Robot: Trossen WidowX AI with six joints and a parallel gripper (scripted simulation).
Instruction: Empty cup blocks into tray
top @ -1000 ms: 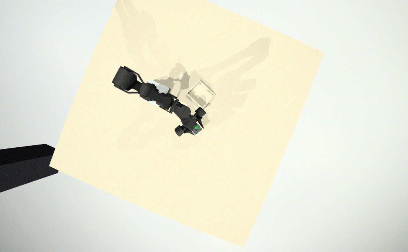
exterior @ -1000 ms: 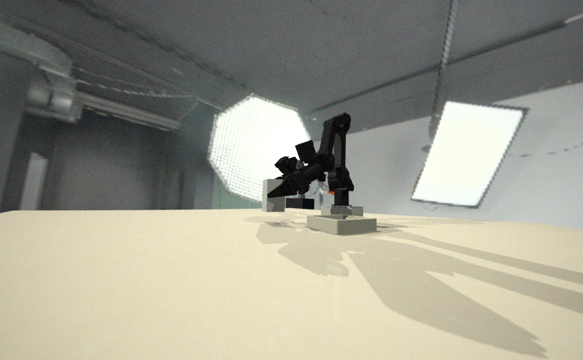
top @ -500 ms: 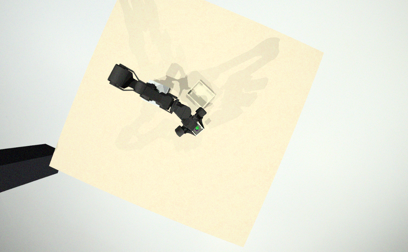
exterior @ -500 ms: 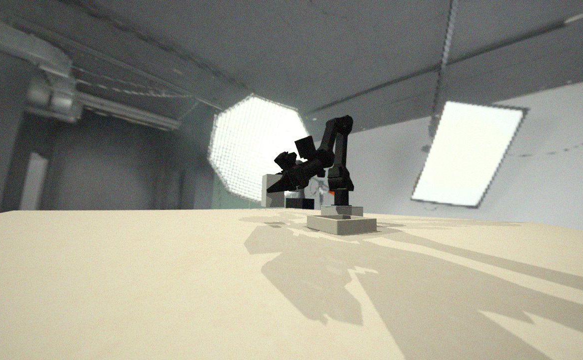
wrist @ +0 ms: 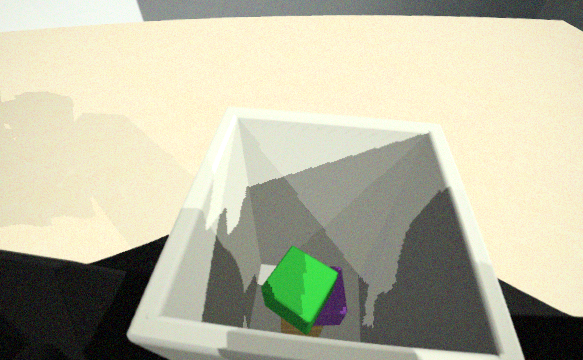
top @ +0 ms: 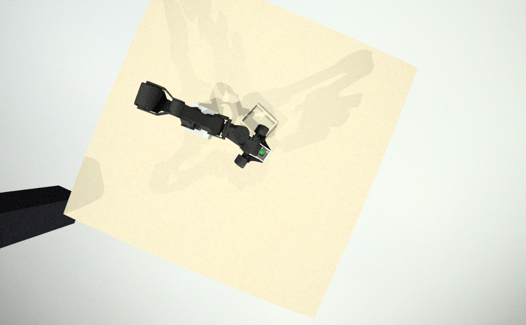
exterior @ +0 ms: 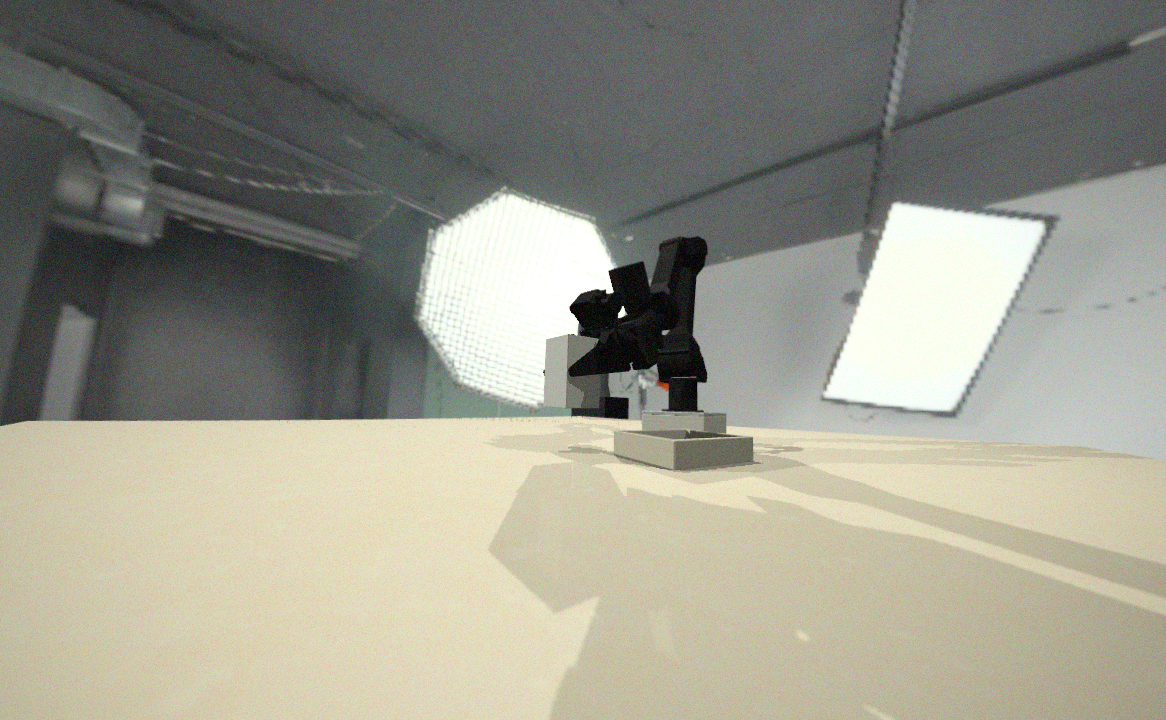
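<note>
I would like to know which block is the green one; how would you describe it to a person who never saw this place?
In the gripper at the end of the black arm, find the pale square cup. Inside lies the green block, above the purple block and partly covering it.

From the exterior view I see my black six-joint arm (top: 204, 121) (exterior: 678, 295) bent, its elbow high; the forearm slopes downward to the parallel-jaw gripper (top: 260, 154) (exterior: 574, 368), which is raised above the table, its two fingers clamped firmly on the cup
</note>
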